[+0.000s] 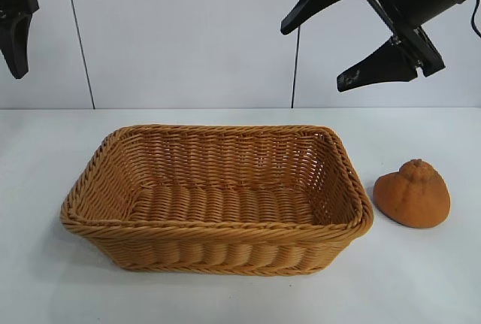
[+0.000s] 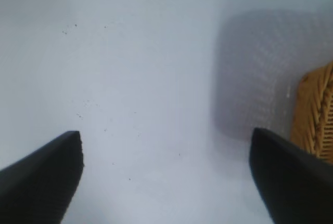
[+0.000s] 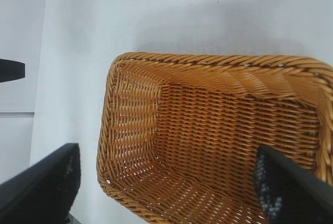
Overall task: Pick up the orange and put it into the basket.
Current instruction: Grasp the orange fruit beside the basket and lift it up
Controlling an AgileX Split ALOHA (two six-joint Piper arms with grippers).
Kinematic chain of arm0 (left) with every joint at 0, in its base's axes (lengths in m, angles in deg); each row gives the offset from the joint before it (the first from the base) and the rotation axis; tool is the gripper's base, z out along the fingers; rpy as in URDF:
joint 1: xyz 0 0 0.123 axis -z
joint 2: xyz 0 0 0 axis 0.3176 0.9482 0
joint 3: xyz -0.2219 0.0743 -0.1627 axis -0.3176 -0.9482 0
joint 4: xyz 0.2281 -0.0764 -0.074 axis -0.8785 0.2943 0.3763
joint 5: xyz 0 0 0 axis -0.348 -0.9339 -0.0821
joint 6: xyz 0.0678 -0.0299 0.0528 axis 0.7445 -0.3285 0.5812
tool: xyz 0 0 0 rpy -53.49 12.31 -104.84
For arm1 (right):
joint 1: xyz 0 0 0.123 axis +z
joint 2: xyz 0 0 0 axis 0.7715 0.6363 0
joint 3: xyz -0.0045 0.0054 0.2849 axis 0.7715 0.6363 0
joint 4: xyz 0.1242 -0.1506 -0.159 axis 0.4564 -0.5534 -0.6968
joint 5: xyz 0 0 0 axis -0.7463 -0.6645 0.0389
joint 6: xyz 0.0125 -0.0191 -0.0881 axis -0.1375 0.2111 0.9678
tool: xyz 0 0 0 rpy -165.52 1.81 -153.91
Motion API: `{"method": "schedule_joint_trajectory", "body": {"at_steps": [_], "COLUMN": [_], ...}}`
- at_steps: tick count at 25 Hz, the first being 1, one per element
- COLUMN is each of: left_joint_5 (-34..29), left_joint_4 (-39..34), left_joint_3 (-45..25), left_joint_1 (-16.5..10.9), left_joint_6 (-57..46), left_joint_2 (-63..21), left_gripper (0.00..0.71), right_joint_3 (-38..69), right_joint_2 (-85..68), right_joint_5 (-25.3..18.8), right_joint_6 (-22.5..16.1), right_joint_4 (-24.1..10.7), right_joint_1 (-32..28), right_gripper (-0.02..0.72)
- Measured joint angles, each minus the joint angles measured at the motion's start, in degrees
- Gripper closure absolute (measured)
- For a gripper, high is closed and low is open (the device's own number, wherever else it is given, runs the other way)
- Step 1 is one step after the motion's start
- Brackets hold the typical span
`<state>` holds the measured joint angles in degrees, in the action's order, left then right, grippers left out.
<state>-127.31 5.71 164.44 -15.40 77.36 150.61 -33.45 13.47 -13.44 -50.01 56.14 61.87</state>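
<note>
Writing or labels: none legible on any item.

Orange (image 1: 412, 194) — dull orange-brown fruit, rounded and squat, with a ribbed, bumpy knob on top; skin matte and rough. It sits on the table (image 1: 225, 301) just beside the basket's short end on the exterior view's right, close to the rim but apart from it, not held by anything.

Basket (image 1: 216, 198) — large rectangular wicker piece, tan-orange, braided rim, sloping woven sides, tight horizontal weave across the floor. Nothing lies inside it. The right wrist view looks down into its interior (image 3: 218, 141); the left wrist view catches only one corner (image 2: 317, 112).

Table — flat, white, smooth surface, with pale wall panels behind.

Right gripper (image 1: 327, 34) — black, jaws spread wide, nothing between them, hanging high above the basket's right end and angled downward.

Left gripper (image 1: 13, 34) — black, at the exterior view's upper left edge, well clear of the basket; in its wrist view (image 2: 166, 177) the fingers stand far apart over bare table, holding nothing.
</note>
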Motion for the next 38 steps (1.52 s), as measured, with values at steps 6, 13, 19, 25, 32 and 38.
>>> {"method": "schedule_joint_trajectory", "body": {"at_steps": [6,13,19,25,32,38], "left_joint_5": [0.0,-0.1,-0.1,5.8,7.7,8.3], "left_joint_4": [-0.1,-0.6,-0.6,-0.6,-0.6,-0.6], "left_joint_3": [-6.6,-24.9,-41.8,-56.2,-65.5,-65.8], "left_joint_1": [0.0,0.0,0.0,0.0,0.0,0.0], "left_joint_6": [0.5,1.1,0.7,0.4,0.4,0.4], "left_joint_2": [-7.9,-29.2,-50.0,-68.3,-85.2,-94.5], "left_gripper": [0.091,0.091,0.091,0.091,0.091,0.091], "right_joint_3": [0.0,0.0,0.0,0.0,0.0,0.0], "right_joint_2": [0.0,0.0,0.0,0.0,0.0,0.0], "right_joint_5": [0.0,-0.8,-0.9,-1.0,-1.0,-1.0], "right_joint_6": [0.0,0.0,0.0,0.0,0.0,-0.3], "right_joint_4": [-0.2,-0.4,-0.5,-0.5,-0.5,-0.5], "right_joint_1": [0.0,0.0,0.0,0.0,0.0,0.0], "right_gripper": [0.085,0.085,0.085,0.085,0.085,0.085]}}
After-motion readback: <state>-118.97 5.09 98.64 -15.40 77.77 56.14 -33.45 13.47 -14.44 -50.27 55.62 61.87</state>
